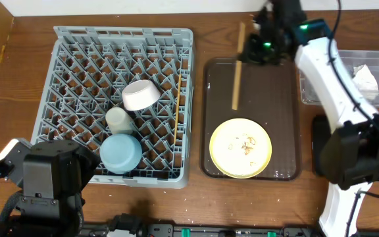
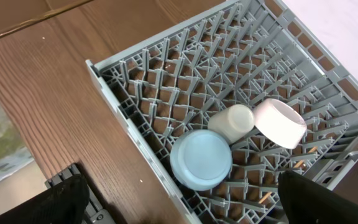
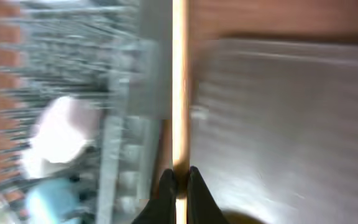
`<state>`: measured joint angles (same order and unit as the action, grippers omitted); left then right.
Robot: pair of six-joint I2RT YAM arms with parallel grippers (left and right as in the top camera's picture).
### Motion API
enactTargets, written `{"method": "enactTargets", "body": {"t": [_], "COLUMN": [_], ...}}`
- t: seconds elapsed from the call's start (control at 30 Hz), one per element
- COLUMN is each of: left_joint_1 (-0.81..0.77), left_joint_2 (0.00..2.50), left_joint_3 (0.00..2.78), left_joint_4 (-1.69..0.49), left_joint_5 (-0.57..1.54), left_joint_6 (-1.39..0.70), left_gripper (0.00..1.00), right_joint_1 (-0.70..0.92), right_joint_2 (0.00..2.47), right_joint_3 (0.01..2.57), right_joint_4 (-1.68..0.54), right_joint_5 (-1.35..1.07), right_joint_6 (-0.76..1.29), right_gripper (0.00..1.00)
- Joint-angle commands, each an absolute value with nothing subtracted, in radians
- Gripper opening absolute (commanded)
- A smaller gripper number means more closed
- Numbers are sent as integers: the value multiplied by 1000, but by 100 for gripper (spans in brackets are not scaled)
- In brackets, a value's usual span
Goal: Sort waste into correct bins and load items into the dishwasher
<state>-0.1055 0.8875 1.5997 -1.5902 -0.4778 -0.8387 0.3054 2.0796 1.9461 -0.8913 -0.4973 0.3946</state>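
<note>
Right gripper [image 3: 180,175] pinches chopstick [image 1: 236,72] over tray [image 1: 287,118]; plate [image 1: 240,147] nearby; left gripper [image 2: 179,186] spread.

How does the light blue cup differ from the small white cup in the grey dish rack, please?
The light blue cup is clearly wider than the small white cup. The first is pale blue, while the second is creamy white. The light blue cup sits level with its base up, whereas the small white cup leans at a tilt. Both stand side by side in the dish rack and appear to touch.
</note>
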Motion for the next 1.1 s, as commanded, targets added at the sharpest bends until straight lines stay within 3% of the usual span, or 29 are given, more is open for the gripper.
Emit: {"method": "enactTargets", "body": {"t": [0.0,0.27,0.3,0.47,0.83,1.0,1.07], "left_joint_1": [-100,-100,-100,-100,-100,-100,-100], "left_joint_2": [888,888,888,888,888,888,888], "left_joint_3": [1608,1608,1608,1608,1608,1608,1608], "left_joint_4": [-1593,-1593,-1593,-1593,-1593,-1593,-1593], "left_joint_5": [-491,-491,-491,-491,-491,-491,-491], "left_joint_6": [-847,-847,-847,-847,-847,-847,-847], "left_gripper": [98,98,98,98,98,98,98], "right_joint_1": [450,669,683,713,636,638,657], "right_joint_2": [2081,2156,2160,2157,2048,2022,2023], "right_joint_3": [1930,1923,1923,1924,1924,1924,1924], "right_joint_4": [-801,-673,-674,-700,-783,-741,-732], "right_joint_5": [-516,-269,-241,-132,-187,-372,-418], "right_joint_6": [562,738,740,722,636,579,579], "right_gripper": [1,7,10,46,42,41,37]}}
